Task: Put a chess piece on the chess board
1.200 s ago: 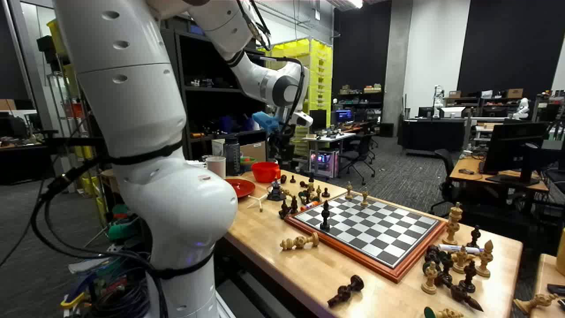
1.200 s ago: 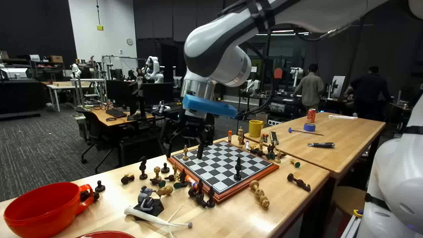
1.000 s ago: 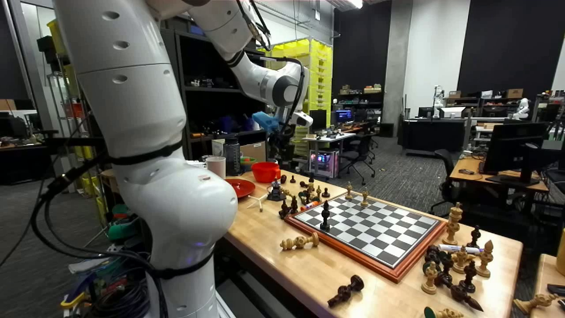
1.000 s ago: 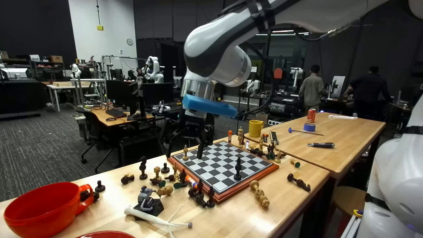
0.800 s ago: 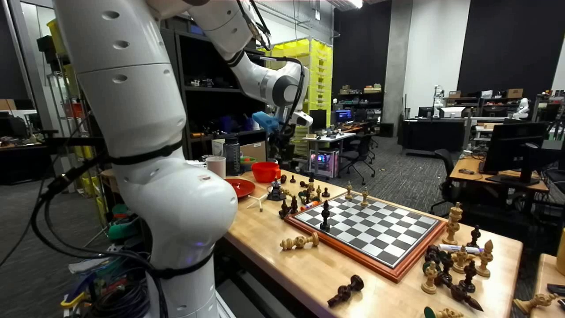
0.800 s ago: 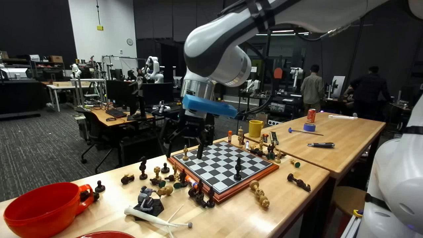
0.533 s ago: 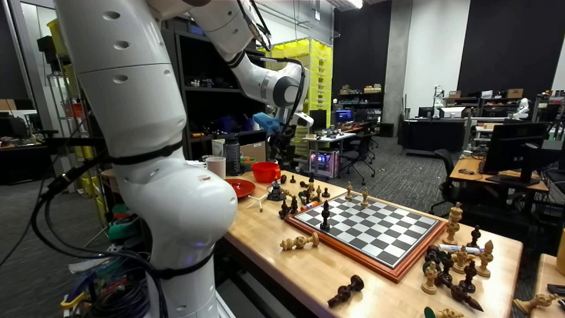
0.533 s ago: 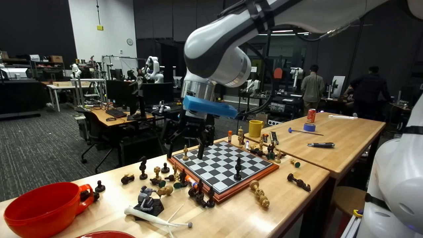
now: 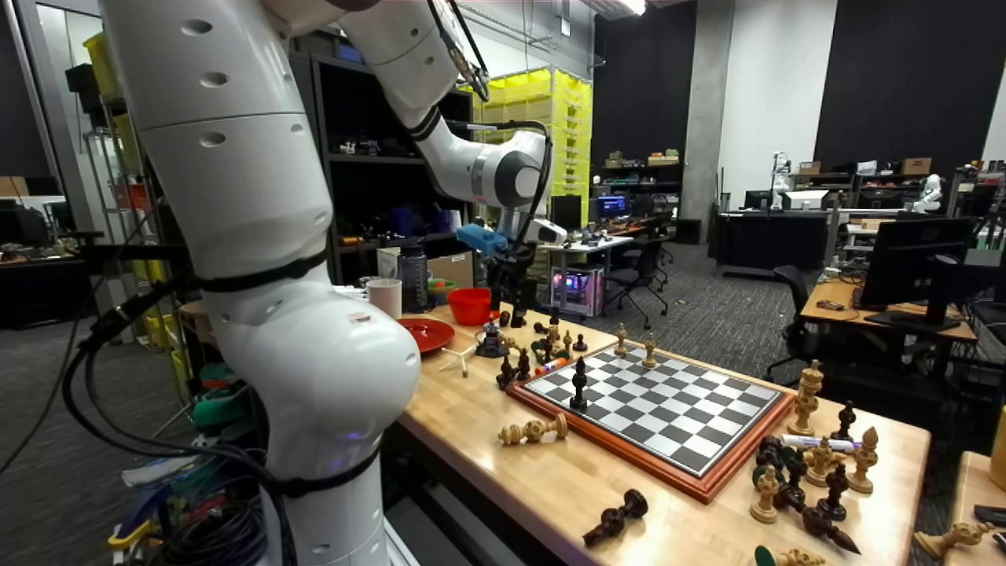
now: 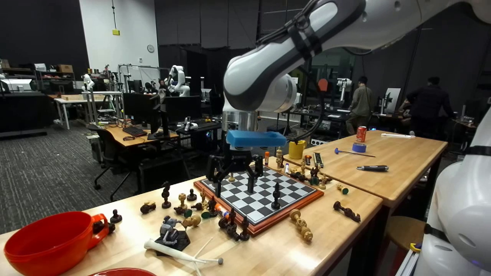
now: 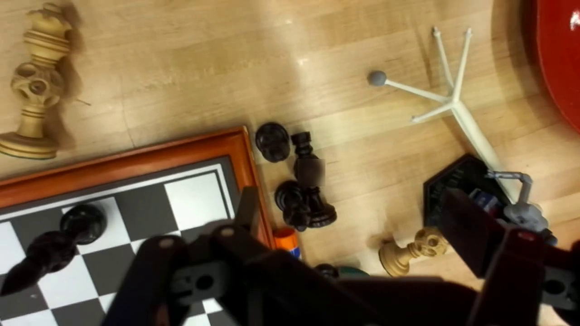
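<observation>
The chess board (image 9: 668, 409) lies flat on the table in both exterior views (image 10: 288, 215); its corner shows in the wrist view (image 11: 181, 153). A dark piece (image 9: 579, 387) stands on it near one edge. Two pale pieces (image 9: 649, 352) stand near the far edge. My gripper (image 10: 234, 191) is open and empty, above the table near the board. In the wrist view my gripper (image 11: 358, 217) has one finger over the board's border and the other over a figurine's base. A pale piece (image 11: 410, 253) lies on its side between the fingers. Dark pieces (image 11: 312, 181) lie by the board's corner.
A robot figurine (image 10: 170, 232) with a white bat-like stick (image 10: 168, 249) sits near the loose pieces. A red bowl (image 10: 53, 241) and red plate (image 9: 428, 334) stand beyond. An orange glue stick (image 10: 221, 210) touches the board's side. A large pale piece (image 10: 301, 225) lies in front.
My gripper has moved down toward the table, and to the right in both exterior views. It stays open. The board and pieces have not moved.
</observation>
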